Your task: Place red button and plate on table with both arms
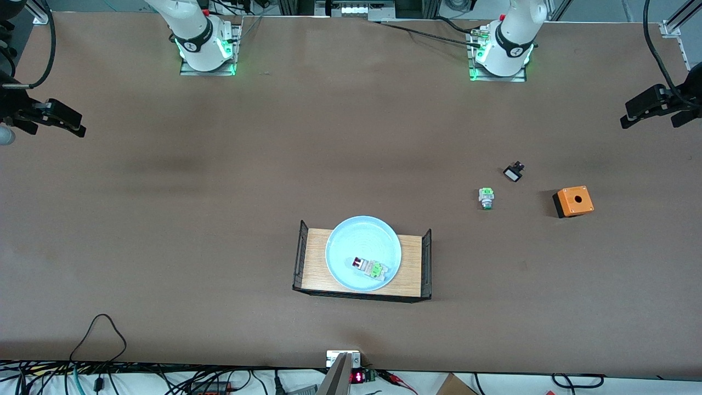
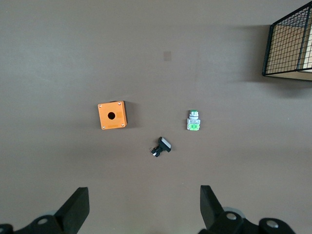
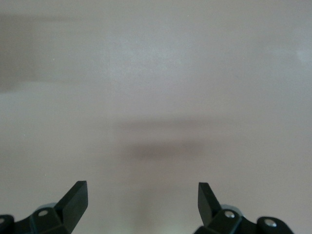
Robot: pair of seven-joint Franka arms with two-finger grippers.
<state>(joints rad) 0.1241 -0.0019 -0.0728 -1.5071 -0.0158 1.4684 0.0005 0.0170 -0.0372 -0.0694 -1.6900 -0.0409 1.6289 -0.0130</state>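
The red button lies on its side in the pale blue plate, near the plate's rim on the side toward the front camera. The plate rests on a small wooden tray on the brown table. My left gripper is open and empty, high over the left arm's end of the table; it also shows in the left wrist view. My right gripper is open and empty, high over the right arm's end; in the right wrist view only bare table shows below it.
A green-capped switch, a small black-and-white part and an orange box with a round hole lie toward the left arm's end; the left wrist view shows the switch, the part, the box and the tray's mesh end.
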